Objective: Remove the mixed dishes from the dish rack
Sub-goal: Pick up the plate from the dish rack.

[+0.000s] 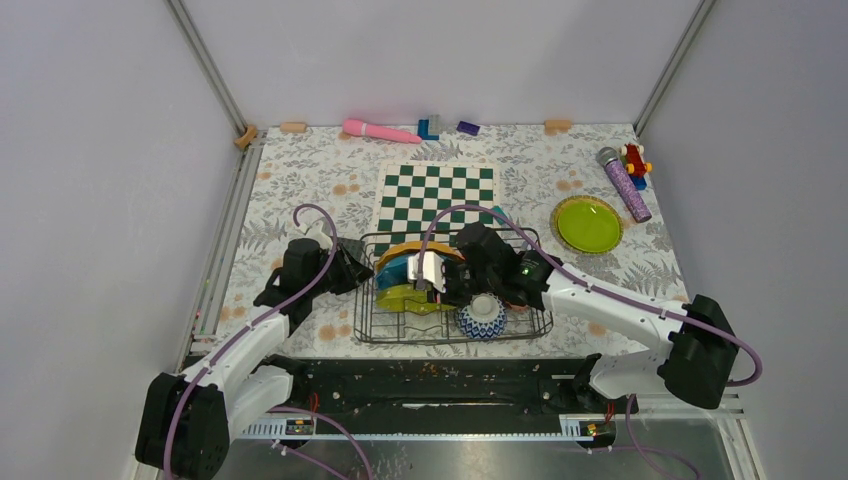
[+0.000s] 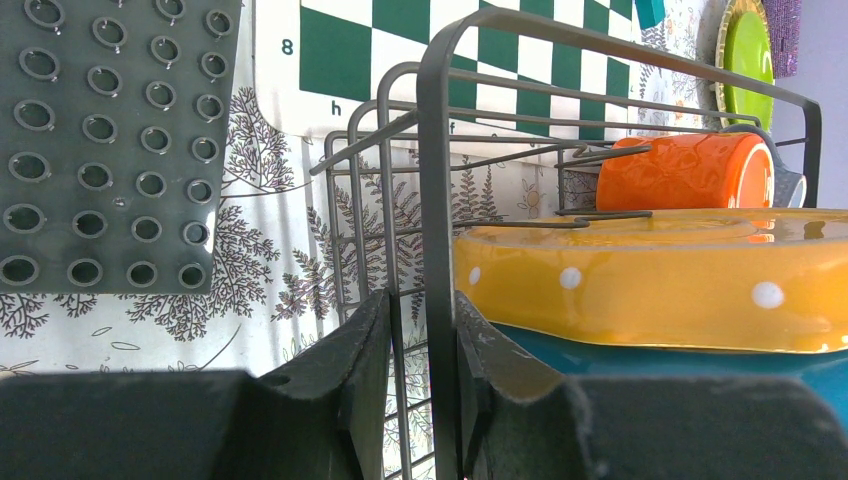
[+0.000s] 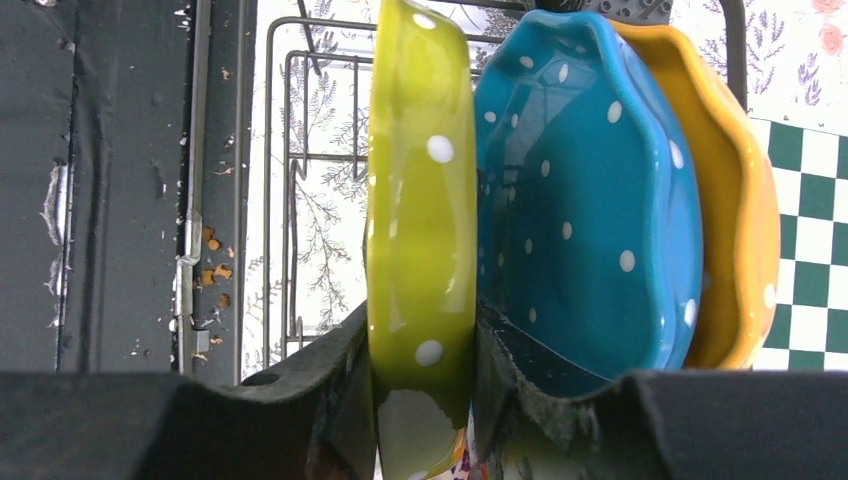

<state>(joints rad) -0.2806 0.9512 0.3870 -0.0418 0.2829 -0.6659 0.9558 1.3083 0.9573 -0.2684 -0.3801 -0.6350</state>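
The dark wire dish rack [image 1: 520,330] stands at the table's front middle. In it stand on edge a yellow-orange plate [image 1: 408,254], a teal plate [image 1: 392,273] and a lime green plate [image 1: 408,299]; a blue-and-white bowl [image 1: 481,318] sits at its front. My right gripper [image 1: 440,282] is shut on the lime green plate's rim [image 3: 420,200], with the teal plate [image 3: 580,200] and the yellow-orange plate [image 3: 740,200] beside it. My left gripper [image 2: 425,335] is shut on the rack's left end wire [image 2: 437,200]. An orange cup [image 2: 685,170] lies in the rack. The pink mug is hidden.
A second lime green plate [image 1: 588,224] lies on the table at the right. The green-and-white chessboard [image 1: 437,195] lies behind the rack. A grey perforated mat [image 2: 110,140] lies left of the rack. A pink toy [image 1: 380,130], a purple microphone [image 1: 625,183] and small blocks lie along the back.
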